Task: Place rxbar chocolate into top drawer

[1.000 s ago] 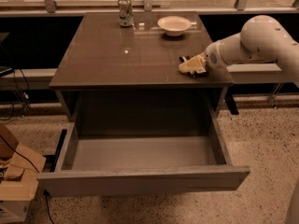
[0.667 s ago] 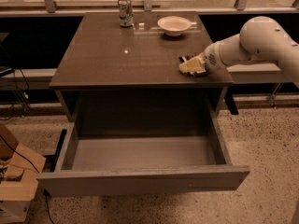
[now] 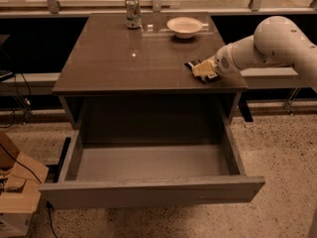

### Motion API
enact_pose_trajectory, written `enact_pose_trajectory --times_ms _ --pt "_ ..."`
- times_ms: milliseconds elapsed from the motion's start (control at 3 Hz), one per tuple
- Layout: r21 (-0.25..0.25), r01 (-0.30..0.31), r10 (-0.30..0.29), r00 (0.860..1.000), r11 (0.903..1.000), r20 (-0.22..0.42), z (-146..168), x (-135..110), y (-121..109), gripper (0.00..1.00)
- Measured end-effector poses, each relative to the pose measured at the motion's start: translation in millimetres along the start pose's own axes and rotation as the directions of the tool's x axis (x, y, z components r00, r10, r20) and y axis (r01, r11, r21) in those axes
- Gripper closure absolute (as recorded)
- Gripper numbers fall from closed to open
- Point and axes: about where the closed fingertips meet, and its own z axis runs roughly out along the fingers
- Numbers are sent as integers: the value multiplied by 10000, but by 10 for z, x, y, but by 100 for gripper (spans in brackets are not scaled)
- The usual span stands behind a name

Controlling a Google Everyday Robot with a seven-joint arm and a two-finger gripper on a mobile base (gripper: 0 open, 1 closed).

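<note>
The rxbar chocolate, a small flat bar in a black wrapper, lies on the grey-brown table near its front right corner. My gripper is right on top of the bar, reaching in from the right on the white arm; dark wrapper shows on both sides of it. The top drawer stands pulled fully out below the table's front edge, and nothing shows on its grey floor.
A white bowl and a drink can stand at the back of the table. A cardboard box and cables sit on the floor to the left of the drawer. A railing and ledge run behind the table.
</note>
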Motion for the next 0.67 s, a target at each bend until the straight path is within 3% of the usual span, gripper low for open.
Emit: enact_pose_trajectory --times_ms 333,667 --pt "-497 957 -921 9933 9942 700 -169 -268 333 100" --pt "-1113 2621 -2310 9444 9586 2339 -771 -814 1026 100"
